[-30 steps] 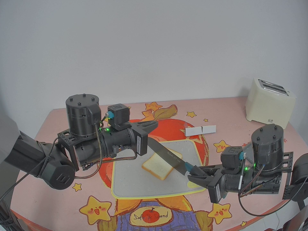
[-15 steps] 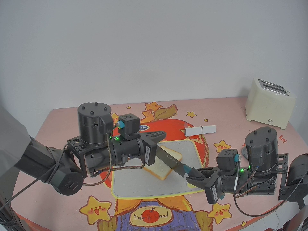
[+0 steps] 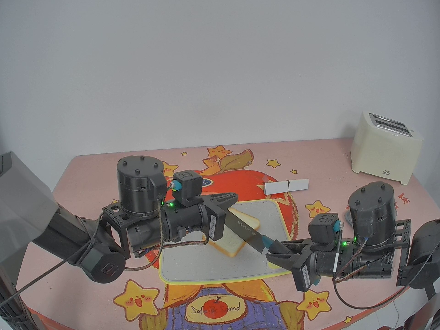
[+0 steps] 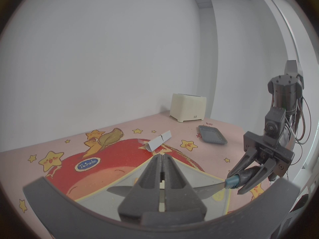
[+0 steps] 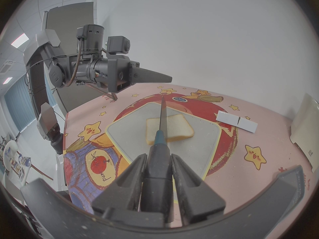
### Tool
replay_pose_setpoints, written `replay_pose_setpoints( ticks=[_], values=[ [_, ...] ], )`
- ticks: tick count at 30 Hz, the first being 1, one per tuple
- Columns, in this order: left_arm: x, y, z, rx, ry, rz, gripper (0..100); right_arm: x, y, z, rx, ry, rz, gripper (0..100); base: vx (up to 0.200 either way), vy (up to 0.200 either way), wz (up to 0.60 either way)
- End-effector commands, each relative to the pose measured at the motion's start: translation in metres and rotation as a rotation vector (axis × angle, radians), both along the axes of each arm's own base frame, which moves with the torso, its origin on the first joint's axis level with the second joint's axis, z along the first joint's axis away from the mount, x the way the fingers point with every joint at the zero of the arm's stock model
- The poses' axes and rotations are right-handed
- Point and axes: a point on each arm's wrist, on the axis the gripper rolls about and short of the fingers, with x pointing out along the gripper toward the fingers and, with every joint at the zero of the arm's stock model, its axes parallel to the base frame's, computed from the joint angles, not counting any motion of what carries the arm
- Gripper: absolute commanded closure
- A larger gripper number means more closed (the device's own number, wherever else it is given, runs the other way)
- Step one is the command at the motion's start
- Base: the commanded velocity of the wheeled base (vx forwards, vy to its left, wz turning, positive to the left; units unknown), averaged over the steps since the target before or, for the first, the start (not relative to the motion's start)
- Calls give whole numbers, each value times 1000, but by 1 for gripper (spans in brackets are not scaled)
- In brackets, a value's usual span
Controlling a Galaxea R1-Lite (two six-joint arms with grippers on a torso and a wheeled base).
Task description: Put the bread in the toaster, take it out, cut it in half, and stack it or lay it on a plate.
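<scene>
A slice of white bread (image 3: pixel 230 245) (image 5: pixel 176 128) lies flat on the grey cutting board (image 3: pixel 192 257) (image 5: pixel 129 133). My right gripper (image 3: pixel 275 248) (image 5: pixel 159 160) is shut on the black handle of a knife (image 3: pixel 245 230) (image 5: pixel 162 117), at the board's right edge. The blade slants across the top of the slice. My left gripper (image 3: pixel 231 199) (image 4: pixel 161 163) is shut with nothing in it, just above the blade's far end. Whether it touches the blade I cannot tell. The cream toaster (image 3: pixel 385 150) (image 4: pixel 187 107) stands at the far right, slots empty.
A dark flat tray (image 4: pixel 212 139) (image 3: pixel 349 217) lies on the table right of the board, mostly behind my right arm. A folded white card (image 3: pixel 286 186) (image 5: pixel 236 120) sits beyond the board. The table's front edge is close below the board.
My left arm has swung right and down, bringing its shut gripper over the knife's far end. The right arm sank slightly with the knife. The bread has not moved.
</scene>
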Motion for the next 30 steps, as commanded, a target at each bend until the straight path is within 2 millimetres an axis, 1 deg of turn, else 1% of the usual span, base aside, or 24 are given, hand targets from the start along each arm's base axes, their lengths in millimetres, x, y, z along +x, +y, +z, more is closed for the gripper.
replay_pose_setpoints(
  ticks=[1,8,12,17,30],
  values=[
    [-1,1,-4,9,13,2,100,0,0,1,5,-3,-2,100,0,0,0],
    [1,0,-13,23,31,3,100,0,-1,2,6,-4,-2,100,0,0,0],
    [1,0,-13,19,26,2,100,0,-1,1,4,-4,-1,100,0,0,0],
    [4,-2,-20,22,32,4,100,0,0,1,5,-2,0,100,0,0,0],
    [3,-2,-21,22,32,4,100,1,-2,3,10,-7,-6,100,0,0,0]
  ],
)
